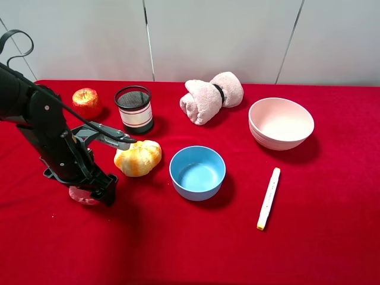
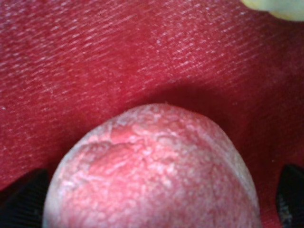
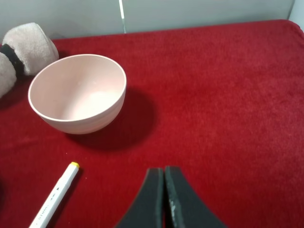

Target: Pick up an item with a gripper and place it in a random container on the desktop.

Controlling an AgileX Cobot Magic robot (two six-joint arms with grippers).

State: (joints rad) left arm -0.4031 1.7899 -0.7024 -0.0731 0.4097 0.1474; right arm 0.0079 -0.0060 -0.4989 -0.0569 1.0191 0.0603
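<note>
Left gripper [image 1: 95,190]: reaching down over the peach [image 2: 156,175] near the left edge of the tabletop [image 1: 332,249], toward the front.
Left jaws: standing wide apart, straddling the peach, not clamping it.
Peach position: lying on the tabletop.
Right gripper [image 3: 164,170]: hovering above the tabletop; jaws pressing together, holding nothing.
Mesh cup [image 1: 134,109]: standing upright toward the far-left corner, apart from the peach.

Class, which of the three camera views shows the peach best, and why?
The left wrist view: the peach fills it, mottled skin clear. In the exterior high view the left arm hides most of it. The right wrist view shows none.
</note>
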